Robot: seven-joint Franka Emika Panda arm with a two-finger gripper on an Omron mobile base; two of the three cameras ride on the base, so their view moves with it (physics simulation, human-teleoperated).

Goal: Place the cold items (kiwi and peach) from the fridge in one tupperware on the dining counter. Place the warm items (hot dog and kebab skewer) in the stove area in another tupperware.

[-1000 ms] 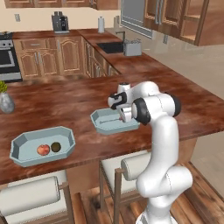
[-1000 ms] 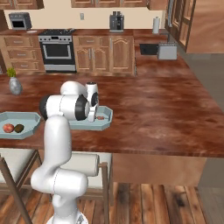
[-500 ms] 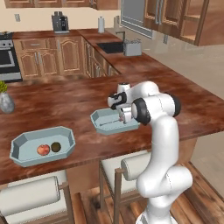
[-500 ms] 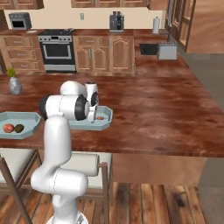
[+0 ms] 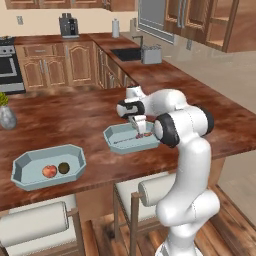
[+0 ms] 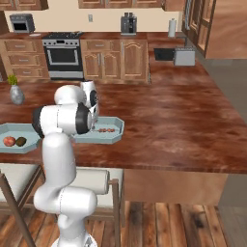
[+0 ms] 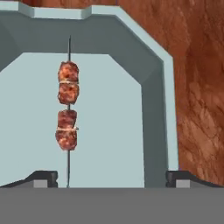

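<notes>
Gripper [image 7: 111, 177] jaws spread wide, empty, just above the tub [image 7: 153, 87] on the counter [image 7: 197, 87]; skewer [image 7: 67, 112] lies flat inside, long axis running straight away, nearer the left-side tip.

Nothing readable anywhere, honestly. No labels, brands, numbers or signs to make out.
</notes>
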